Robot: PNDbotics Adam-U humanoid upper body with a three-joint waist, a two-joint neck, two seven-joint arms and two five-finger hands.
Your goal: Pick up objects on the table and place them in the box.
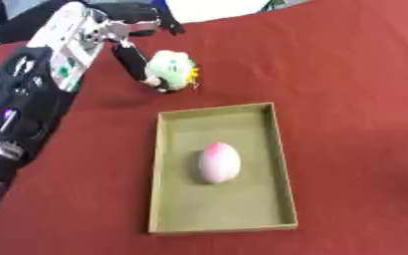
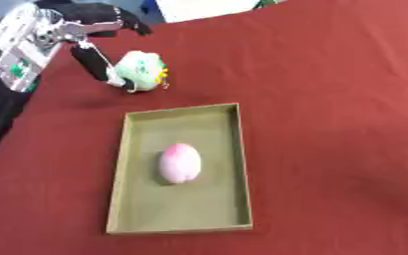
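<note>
Olive box point(image 1: 280, 164) on red tabletop point(image 1: 356, 89) holds pink egg point(image 1: 218, 162). Left hand point(image 1: 138, 62) open beside pale green toy point(image 1: 174, 69) just beyond box; right hand unseen.

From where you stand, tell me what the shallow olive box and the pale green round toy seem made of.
Shallow olive box: probably cardboard or thin board, matte, with thin straight walls. Pale green round toy: looks like soft plush, with a fuzzy outline and yellow trim; left hand touches it.

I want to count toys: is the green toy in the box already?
No, the green toy is outside the box, beside the left hand.
</note>
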